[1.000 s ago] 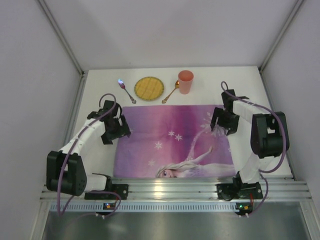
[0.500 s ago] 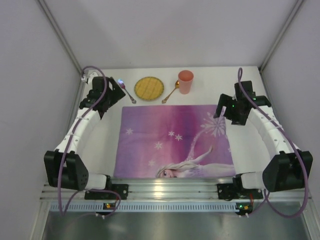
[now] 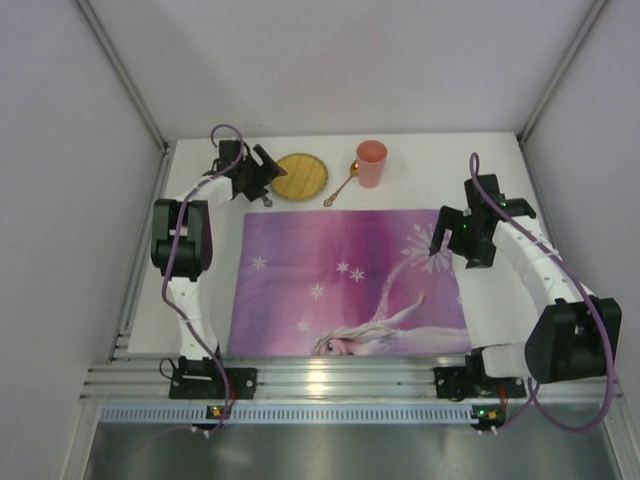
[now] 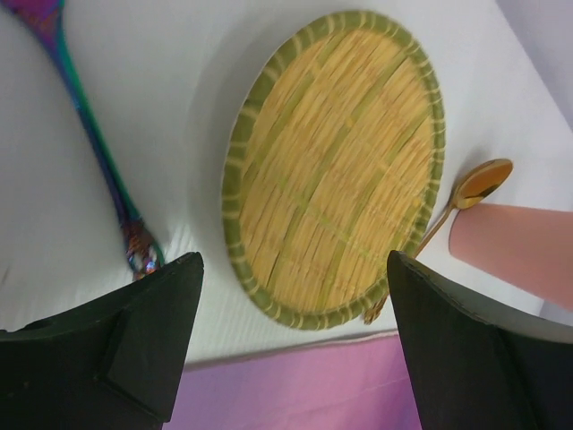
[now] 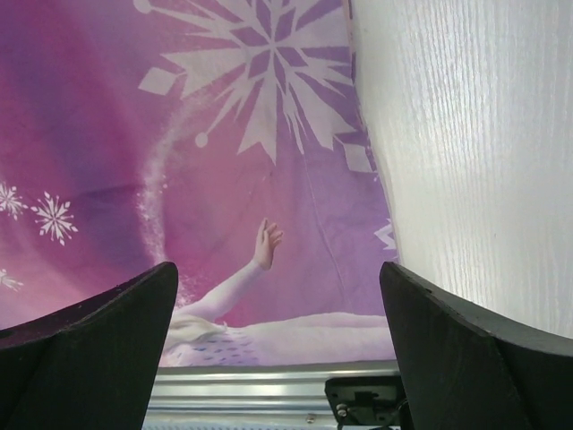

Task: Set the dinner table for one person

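The white dinner table (image 3: 450, 165) carries a purple princess placemat (image 3: 340, 275) in its middle. Behind the mat lie a woven yellow-green plate (image 3: 299, 176), a gold spoon (image 3: 342, 185) and a pink cup (image 3: 371, 163). My left gripper (image 3: 260, 180) hovers open at the plate's left edge, over an iridescent spoon (image 4: 89, 125). In the left wrist view the plate (image 4: 336, 161) fills the space ahead of the wide open left gripper (image 4: 294, 269). My right gripper (image 3: 458, 248) hangs open and empty above the mat's right edge (image 5: 358, 179).
A silver rail (image 3: 350, 378) runs along the table's near edge, with both arm bases bolted on it. Grey walls close in the left, right and far sides. Bare white tabletop (image 5: 474, 134) lies to the right of the mat.
The left arm swung from the mat's left edge to the far left corner and then right to the plate. The right arm rose, then drew slightly nearer. The right gripper opened wider.
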Robot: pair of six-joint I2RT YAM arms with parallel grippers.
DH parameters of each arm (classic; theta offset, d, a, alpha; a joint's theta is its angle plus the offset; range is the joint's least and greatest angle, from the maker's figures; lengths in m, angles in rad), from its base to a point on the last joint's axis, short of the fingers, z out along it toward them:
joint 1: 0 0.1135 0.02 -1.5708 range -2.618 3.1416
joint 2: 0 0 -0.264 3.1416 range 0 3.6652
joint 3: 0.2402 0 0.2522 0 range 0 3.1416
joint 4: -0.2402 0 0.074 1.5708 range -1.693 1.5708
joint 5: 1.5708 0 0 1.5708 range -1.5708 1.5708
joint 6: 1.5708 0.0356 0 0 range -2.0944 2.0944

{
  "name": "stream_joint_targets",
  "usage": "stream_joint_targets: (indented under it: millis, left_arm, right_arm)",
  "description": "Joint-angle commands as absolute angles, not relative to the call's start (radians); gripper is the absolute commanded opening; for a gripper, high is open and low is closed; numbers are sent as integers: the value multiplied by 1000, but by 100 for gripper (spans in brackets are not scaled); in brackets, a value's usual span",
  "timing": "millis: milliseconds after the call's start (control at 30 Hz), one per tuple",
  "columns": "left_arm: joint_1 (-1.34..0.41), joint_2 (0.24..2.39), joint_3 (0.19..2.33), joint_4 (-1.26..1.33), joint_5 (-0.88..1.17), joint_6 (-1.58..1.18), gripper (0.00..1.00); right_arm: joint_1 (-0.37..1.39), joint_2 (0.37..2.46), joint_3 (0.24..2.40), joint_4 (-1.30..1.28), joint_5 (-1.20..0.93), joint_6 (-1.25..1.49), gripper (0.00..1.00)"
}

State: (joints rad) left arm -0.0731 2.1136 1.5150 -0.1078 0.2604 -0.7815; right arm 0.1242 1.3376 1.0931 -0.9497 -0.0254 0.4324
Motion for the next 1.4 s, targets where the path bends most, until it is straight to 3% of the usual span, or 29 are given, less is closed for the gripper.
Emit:
stream_joint_targets:
  millis: [0, 200, 433, 733, 867, 1033, 1367]
  left_arm:
    - [-66, 2149, 1638, 8, 334, -801, 88]
    - [-66, 2290, 1716, 3, 380, -801, 82]
    - [-64, 2298, 1690, -31, 304, -792, 75]
    - [-89, 2445, 1784, 41, 451, -862, 63]
    - [-100, 2467, 1783, 70, 454, -910, 48]
    - [-98, 2480, 1804, 98, 465, -942, 0]
    - [-63, 2393, 1764, 303, 574, -1100, 0]
  right_arm:
    - [129, 1331, 1089, -962, -5, 454, 95]
    - [127, 1364, 1089, -963, 20, 491, 95]
    - [127, 1388, 1095, -963, 25, 522, 95]
    - [127, 1428, 1104, -957, 23, 525, 94]
    - [127, 1433, 1108, -957, 29, 515, 94]
    - [127, 1431, 1092, -956, 29, 500, 94]
    - [127, 1367, 1071, -953, 18, 466, 94]
